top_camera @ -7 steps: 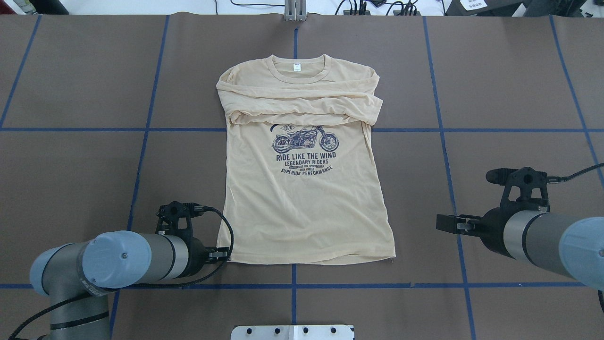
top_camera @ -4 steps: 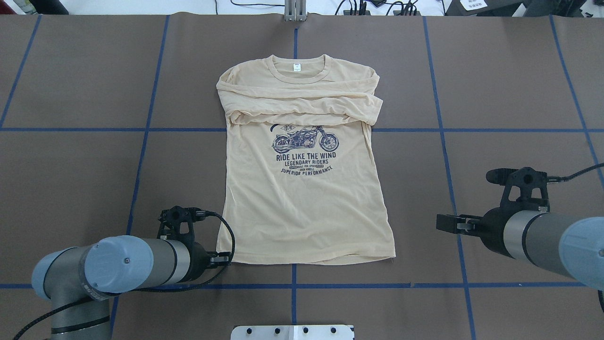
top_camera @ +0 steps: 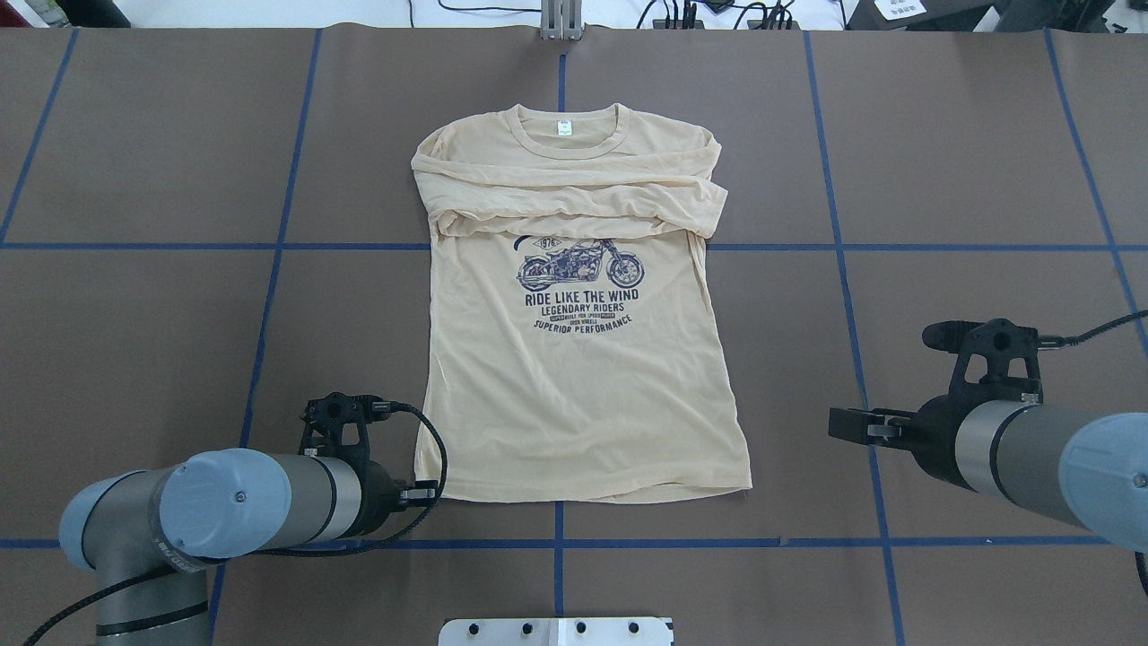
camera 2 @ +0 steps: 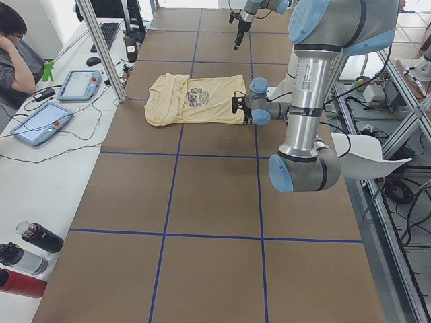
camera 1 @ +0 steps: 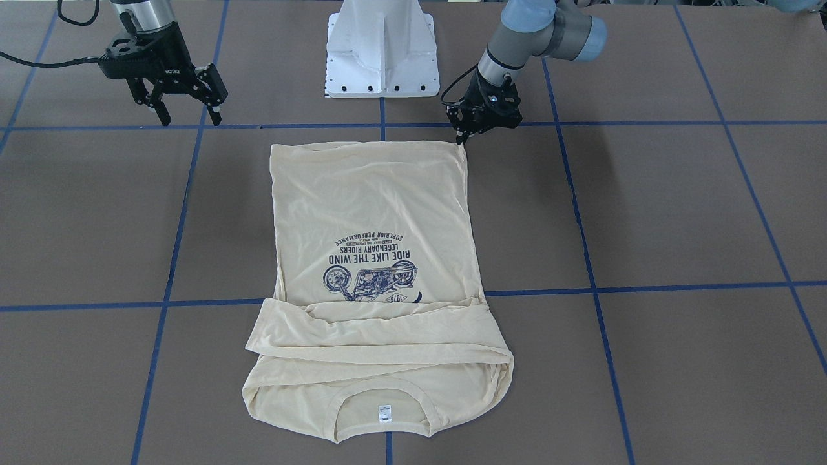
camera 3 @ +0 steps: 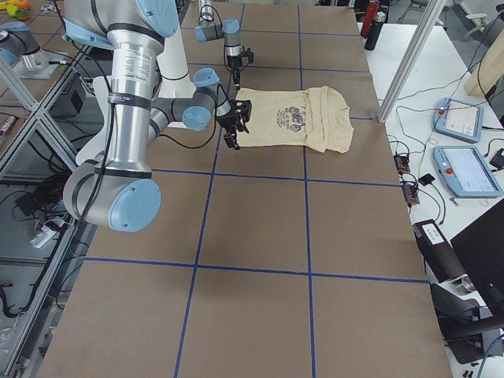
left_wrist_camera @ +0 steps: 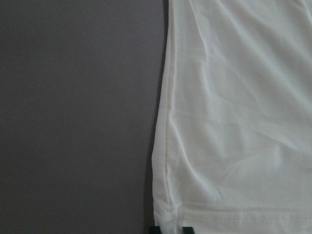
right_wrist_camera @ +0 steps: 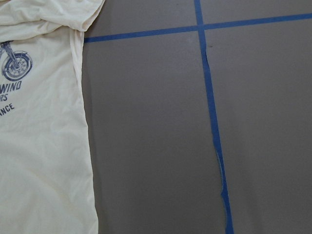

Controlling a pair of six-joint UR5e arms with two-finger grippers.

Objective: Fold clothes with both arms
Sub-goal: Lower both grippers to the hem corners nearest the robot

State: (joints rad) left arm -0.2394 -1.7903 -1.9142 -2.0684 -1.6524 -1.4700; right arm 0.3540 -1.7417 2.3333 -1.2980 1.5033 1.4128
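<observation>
Left gripper (camera 1: 461, 137) straddles the shirt (camera 1: 368, 213) at its hem corner. Pinched or not, I cannot tell; catch both layers. Right gripper (camera 1: 191, 120), jaws spread, hangs well apart from the cloth.

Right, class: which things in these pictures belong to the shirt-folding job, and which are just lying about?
Belong to the job:
shirt
left hand, at the shirt's hem corner
right hand, open, clear of the cloth

Just lying about:
white pedestal base
bottles
control tablets
</observation>
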